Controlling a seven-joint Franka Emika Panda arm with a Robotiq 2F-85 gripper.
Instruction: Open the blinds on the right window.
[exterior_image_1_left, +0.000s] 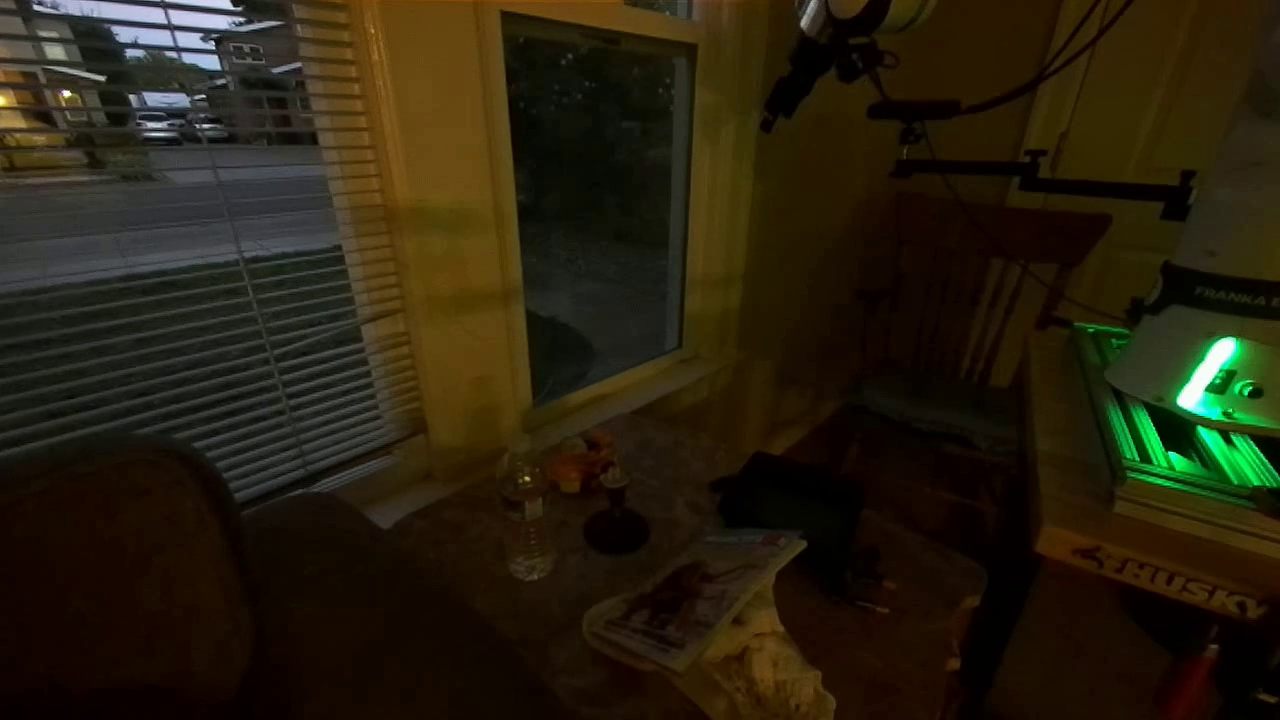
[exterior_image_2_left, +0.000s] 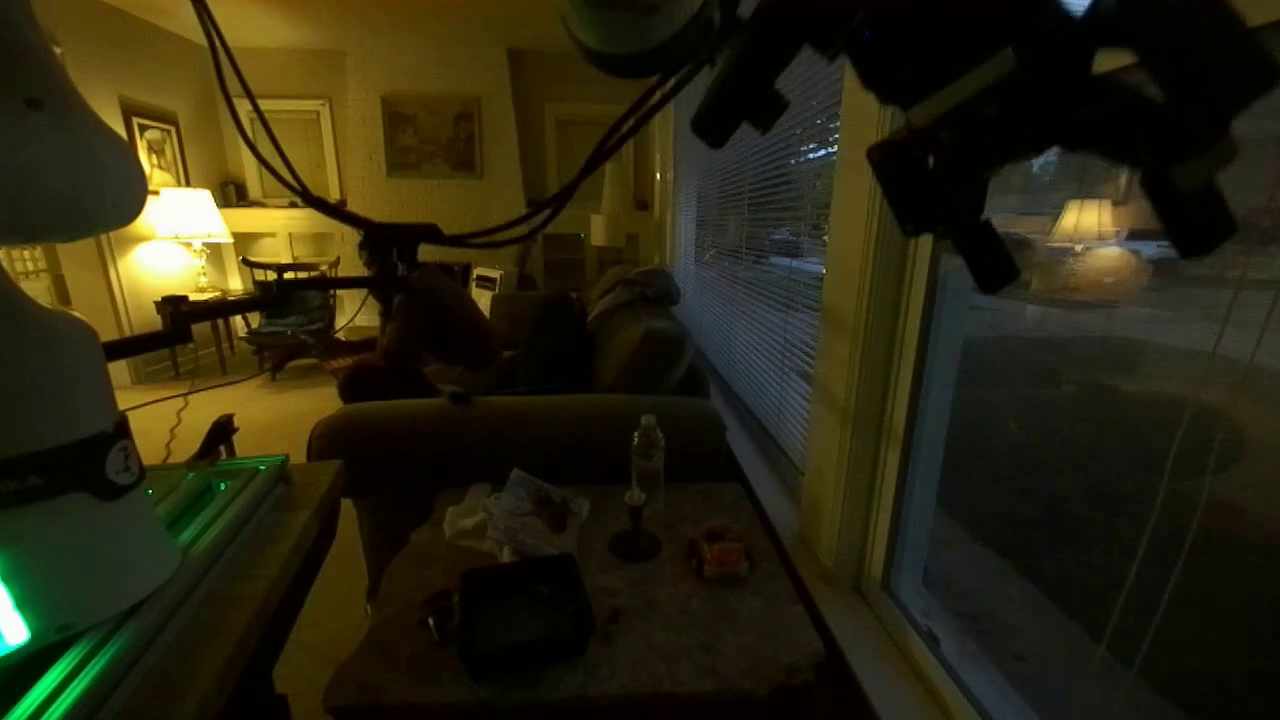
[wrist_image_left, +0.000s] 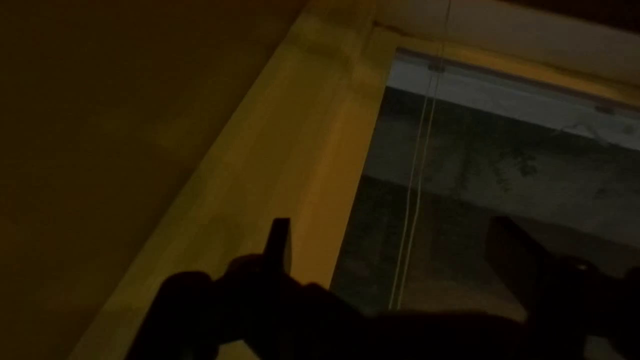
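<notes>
Right window (exterior_image_1_left: 600, 210), tall, narrow, cream-framed, dark-glassed; beside the counter (exterior_image_2_left: 720, 635).
Bottle (exterior_image_1_left: 529, 530), clear, upright on counter. Fingers (wrist_image_left: 280, 245), wide apart, above counter height. Cords (wrist_image_left: 418, 185), two, thin, pale; hanging before the window, showing between the fingers in the wrist view.

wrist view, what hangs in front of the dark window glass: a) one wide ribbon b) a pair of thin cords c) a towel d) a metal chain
b, since two thin pale cords run down side by side across the right window, showing in the gap of the open end effector.
</notes>
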